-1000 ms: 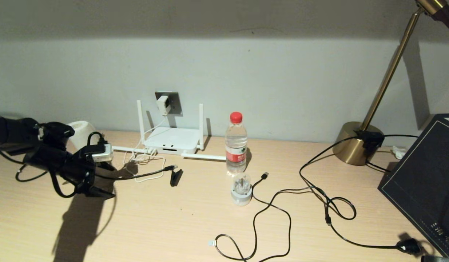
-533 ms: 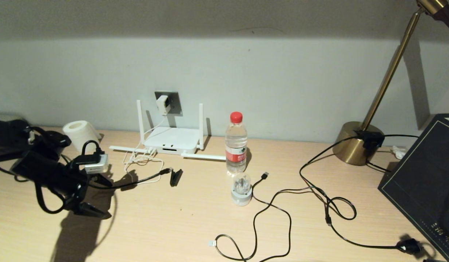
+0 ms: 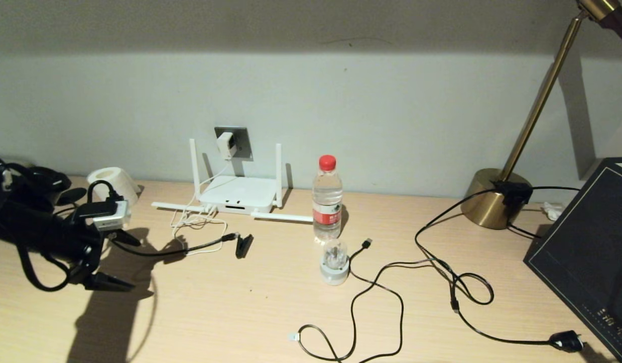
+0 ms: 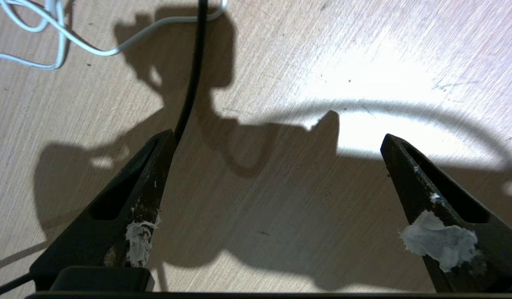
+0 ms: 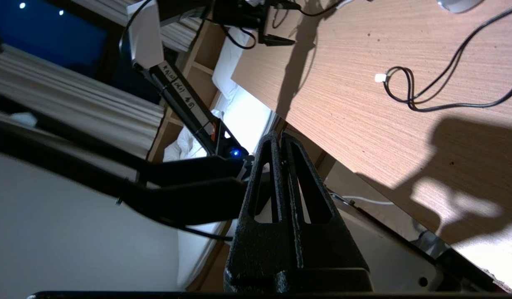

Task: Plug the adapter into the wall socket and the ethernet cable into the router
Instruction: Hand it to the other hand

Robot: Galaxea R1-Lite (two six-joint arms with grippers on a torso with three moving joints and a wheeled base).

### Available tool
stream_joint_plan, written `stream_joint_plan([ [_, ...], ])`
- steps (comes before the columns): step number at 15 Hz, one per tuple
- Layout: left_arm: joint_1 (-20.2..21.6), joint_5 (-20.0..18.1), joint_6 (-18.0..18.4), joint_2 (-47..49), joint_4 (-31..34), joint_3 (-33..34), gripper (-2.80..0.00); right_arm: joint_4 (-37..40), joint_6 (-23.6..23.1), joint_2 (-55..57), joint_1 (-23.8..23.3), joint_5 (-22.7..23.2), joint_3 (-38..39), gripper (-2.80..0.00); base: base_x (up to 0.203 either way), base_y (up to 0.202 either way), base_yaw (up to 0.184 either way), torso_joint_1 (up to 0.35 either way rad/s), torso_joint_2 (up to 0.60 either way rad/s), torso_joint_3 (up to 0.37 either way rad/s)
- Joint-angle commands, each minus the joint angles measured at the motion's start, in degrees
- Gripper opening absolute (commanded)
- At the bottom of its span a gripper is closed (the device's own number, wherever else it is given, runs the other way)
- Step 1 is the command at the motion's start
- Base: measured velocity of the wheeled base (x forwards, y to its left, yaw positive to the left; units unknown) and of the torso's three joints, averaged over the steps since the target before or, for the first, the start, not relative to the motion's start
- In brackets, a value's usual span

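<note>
The white adapter sits in the grey wall socket above the white router, and its thin white cord loops down onto the desk. The black ethernet cable lies on the desk with its connector end a little in front of the router, apart from it. A black clip lies beside that end. My left gripper hovers open at the desk's left. Nothing is between its fingers, and the cable runs past one fingertip. My right gripper is shut, empty, off the desk's front edge.
A water bottle and a small white dome-topped device stand right of the router. A thin black USB cable and the lamp cord with its plug sprawl at front right. A paper roll, a brass lamp base and a dark box are also here.
My left arm has drawn back to the left, still open, uncovering the paper roll. The ethernet cable's connector end slid slightly left with it.
</note>
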Motion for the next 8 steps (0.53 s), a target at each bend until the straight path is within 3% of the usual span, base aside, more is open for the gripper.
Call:
stream_joint_plan([
  [1,-1.38,0.77,0.37,0.95,-3.36,0.55,0.0,0.03,-0.09,-4.58,0.0,0.05,0.83,-2.8,0.0,0.0,0.0,0.0,0.0,0.0],
  [4,-2.67,2.27,-1.42,6.06,-13.69,-0.47,0.0,0.14,-0.17,-6.13,0.0,0.08,1.22,-2.8,0.0,0.0,0.0,0.0,0.0,0.0],
  [8,-3.2,2.75,-2.87,9.31,-14.86,-6.78,0.0,-0.13,-0.25,-5.79,0.0,0.08,3.74,-2.8,0.0,0.0,0.0,0.0,0.0,0.0],
])
